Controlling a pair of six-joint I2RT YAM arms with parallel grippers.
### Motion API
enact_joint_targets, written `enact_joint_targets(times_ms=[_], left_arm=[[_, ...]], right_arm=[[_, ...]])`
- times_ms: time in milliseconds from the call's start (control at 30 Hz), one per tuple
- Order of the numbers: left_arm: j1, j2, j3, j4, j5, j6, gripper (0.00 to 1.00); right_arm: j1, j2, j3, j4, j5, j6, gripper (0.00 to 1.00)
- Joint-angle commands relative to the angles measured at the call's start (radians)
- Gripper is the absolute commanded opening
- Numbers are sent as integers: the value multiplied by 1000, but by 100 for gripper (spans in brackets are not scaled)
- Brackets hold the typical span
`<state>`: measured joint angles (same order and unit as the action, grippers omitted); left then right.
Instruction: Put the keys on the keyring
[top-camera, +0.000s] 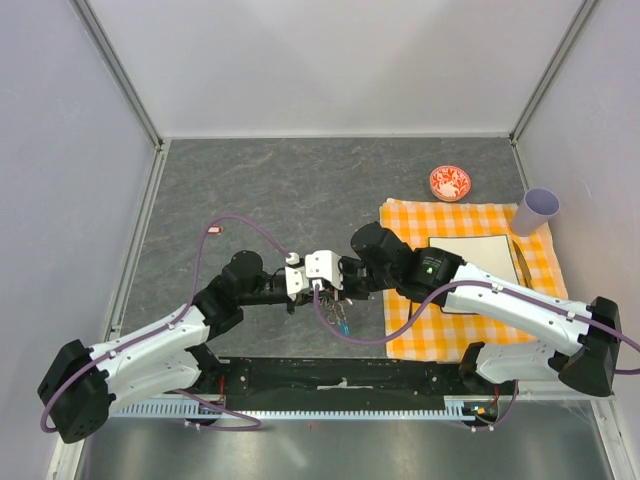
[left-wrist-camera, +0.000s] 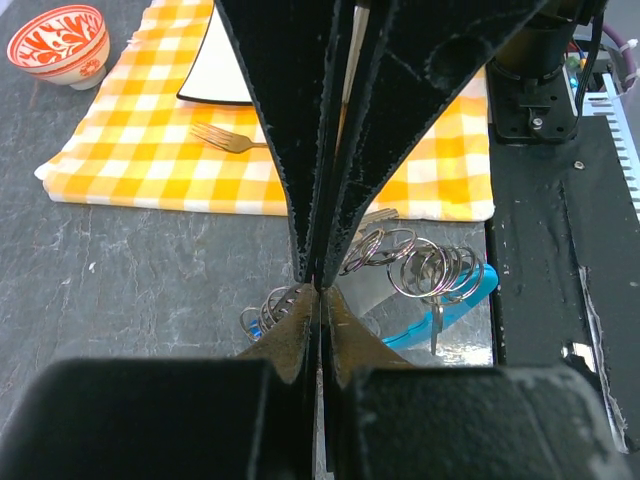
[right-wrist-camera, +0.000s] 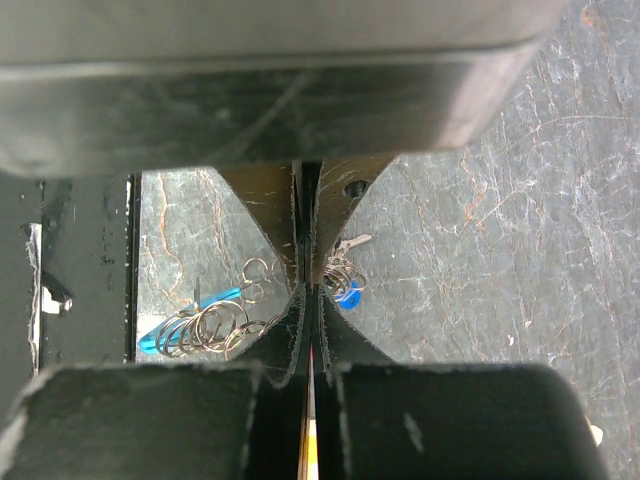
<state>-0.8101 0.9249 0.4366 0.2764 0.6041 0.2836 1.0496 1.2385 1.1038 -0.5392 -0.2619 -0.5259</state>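
The keyring (left-wrist-camera: 420, 268), a tangle of thin metal loops with a cyan strap (left-wrist-camera: 455, 305), hung near the table's front edge, caught where the two claws met tip to tip. A few keys (right-wrist-camera: 346, 285), one blue-headed, bunched on the other side of that seam. The left claw (left-wrist-camera: 319, 295) and right claw (right-wrist-camera: 307, 300) were both pressed together, seemingly pinching the loops between them. Wire that thin could have slipped free if either arm tugged sideways, dropping everything onto the table (top-camera: 300, 190). Swinging loops might also have snagged each other, and the touching tips could have jammed.
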Motion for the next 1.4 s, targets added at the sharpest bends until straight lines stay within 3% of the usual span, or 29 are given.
enact_joint_targets(times_ms=[0,300,1067,1367], left_arm=[[-15,-15,68,119,48,-35,2],[-15,-24,71,93,-115,-81,2],[-12,-66,54,113,-175,-127,2],[0,-135,-25,250,-204,-188,2]], right_arm=[[6,15,4,68,-28,9,0],[6,-22,-15,41,-7,12,0],[6,-57,-74,-2,154,10,0],[-10,-86,-162,93,174,76,0]])
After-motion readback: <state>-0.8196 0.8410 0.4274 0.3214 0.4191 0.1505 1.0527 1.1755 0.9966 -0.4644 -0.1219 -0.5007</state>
